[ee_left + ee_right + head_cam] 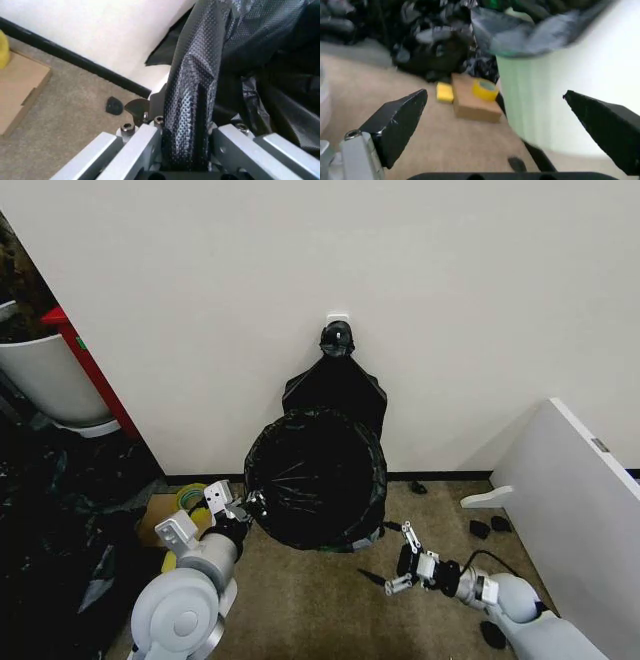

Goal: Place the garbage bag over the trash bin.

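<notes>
Left tool [246, 505], lower left of centre in the head view, sits at the left rim of the bin mouth; in the left wrist view its two fingers are pressed together on a gathered fold of the garbage bag [192, 108], film bunched into a thick band between them. Right tool [402, 568], lower right in the head view, hangs well above the carpet, near the bin's lower right but apart from it; fingers [400, 123] spread wide, nothing between them. Garbage bag [316, 475] lies stretched over the mouth of the trash bin [545, 108], centre of the head view against the wall; black film covers the opening and most of the visible rim, with the cream side wall showing in the right wrist view. Judgement: the film is thin, light, floppy and slick; it will slip or tear under a hard pull, so take it at the hem, gathered in several layers, and draw outward and down over the rolled rim. Cardboard box with tape roll [485, 89] on the floor at lower left.
</notes>
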{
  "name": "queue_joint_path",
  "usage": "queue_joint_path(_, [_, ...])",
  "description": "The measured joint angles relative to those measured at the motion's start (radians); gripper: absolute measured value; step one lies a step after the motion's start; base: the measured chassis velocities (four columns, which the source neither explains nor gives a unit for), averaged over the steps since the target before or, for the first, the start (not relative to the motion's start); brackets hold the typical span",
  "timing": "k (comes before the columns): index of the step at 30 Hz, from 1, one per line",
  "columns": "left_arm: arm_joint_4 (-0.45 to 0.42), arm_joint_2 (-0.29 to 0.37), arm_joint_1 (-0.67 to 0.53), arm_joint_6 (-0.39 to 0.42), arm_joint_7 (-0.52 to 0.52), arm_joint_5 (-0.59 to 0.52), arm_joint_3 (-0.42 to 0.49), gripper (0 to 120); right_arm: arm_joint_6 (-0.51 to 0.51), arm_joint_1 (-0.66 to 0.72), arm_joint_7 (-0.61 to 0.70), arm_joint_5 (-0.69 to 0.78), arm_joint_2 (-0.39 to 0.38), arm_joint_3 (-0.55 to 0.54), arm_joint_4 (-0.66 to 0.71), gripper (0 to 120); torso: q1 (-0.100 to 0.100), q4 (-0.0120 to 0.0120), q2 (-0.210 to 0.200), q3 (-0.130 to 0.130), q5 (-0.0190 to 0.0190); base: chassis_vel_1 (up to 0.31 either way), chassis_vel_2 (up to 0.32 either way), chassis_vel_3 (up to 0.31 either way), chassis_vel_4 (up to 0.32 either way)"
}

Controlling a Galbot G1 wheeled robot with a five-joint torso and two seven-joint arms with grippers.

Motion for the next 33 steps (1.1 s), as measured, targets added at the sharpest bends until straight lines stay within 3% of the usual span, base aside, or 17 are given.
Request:
queue_joint_path(4, [0.058,0.010,0.000,-0.015,0.002,0.019,0.016,0,0.000,-0.001,-0.008,0.091,-0.017,0.060,-0.030,100,0.000,-0.0002,0.000,0.000,0.0000,0.000,0.000,0.000,0.000])
queue_joint_path(6, [0.115,0.010,0.000,-0.017,-0.001,0.029,0.041,0,0.000,-0.012,0.155,0.189,-0.032,0.060,-0.013,100,0.000,-0.0001,0.000,0.000,0.0000,0.000,0.000,0.000,0.000])
queue_joint_path(9, [0.145,0.003,-0.001,-0.017,-0.005,0.038,0.053,0,0.000,-0.022,0.309,0.189,-0.036,0.047,0.016,100,0.000,-0.0002,0.000,0.000,-0.0003,0.000,0.000,0.000,0.000])
queue_joint_path(10, [0.175,-0.006,-0.002,-0.017,-0.009,0.047,0.062,0,-0.001,-0.034,0.453,0.155,-0.036,0.029,0.053,100,0.000,0.0000,0.000,0.000,-0.0003,0.000,0.000,0.000,0.000])
queue_joint_path(11, [0.175,-0.006,-0.002,-0.017,-0.009,0.047,0.062,0,-0.001,-0.034,0.453,0.155,-0.036,0.029,0.053,100,0.000,0.0000,0.000,0.000,-0.0003,0.000,0.000,0.000,0.000])
queue_joint_path(12, [0.207,-0.018,-0.007,-0.017,-0.016,0.059,0.070,0,-0.012,-0.052,0.632,0.089,-0.030,0.005,0.109,100,0.000,0.0000,0.000,0.000,-0.0001,0.000,0.000,0.000,0.000])
queue_joint_path(13, [0.216,-0.021,-0.009,-0.017,-0.019,0.064,0.072,0,-0.018,-0.058,0.674,0.070,-0.027,-0.001,0.126,100,0.000,0.0000,0.000,0.000,-0.0001,0.000,0.000,0.000,0.000])
queue_joint_path(14, [0.259,-0.035,-0.015,-0.017,-0.033,0.092,0.081,0,-0.050,-0.085,0.845,-0.019,-0.009,-0.031,0.204,100,0.000,0.0000,0.000,0.000,-0.0002,0.000,0.000,0.000,0.000])
queue_joint_path(17, [0.289,-0.044,-0.012,-0.004,-0.054,0.115,0.090,0,-0.082,-0.105,0.953,-0.102,0.017,-0.071,0.286,100,0.000,-0.0002,0.000,0.000,-0.0002,0.000,0.000,0.000,0.000])
queue_joint_path(23, [0.290,-0.058,0.003,0.021,-0.102,0.122,0.093,5,-0.112,-0.106,1.027,-0.194,0.048,-0.121,0.360,100,0.000,0.0003,0.000,0.000,-0.0001,0.000,0.000,0.000,0.000])
queue_joint_path(25, [0.269,-0.068,0.008,0.044,-0.129,0.101,0.093,19,-0.125,-0.100,1.034,-0.224,0.063,-0.138,0.383,100,0.000,0.0000,0.000,0.000,-0.0001,0.000,0.000,0.000,0.000])
queue_joint_path(27, [0.268,-0.068,0.009,0.047,-0.133,0.100,0.093,20,-0.128,-0.098,1.036,-0.226,0.065,-0.140,0.383,100,0.000,0.0000,0.000,0.000,-0.0002,0.000,0.000,0.000,0.000])
queue_joint_path(33, [0.234,-0.060,0.024,0.058,-0.151,0.089,0.083,45,-0.131,-0.097,1.037,-0.239,0.068,-0.141,0.380,100,0.000,-0.0001,0.000,0.000,-0.0001,0.000,0.000,0.000,0.000])
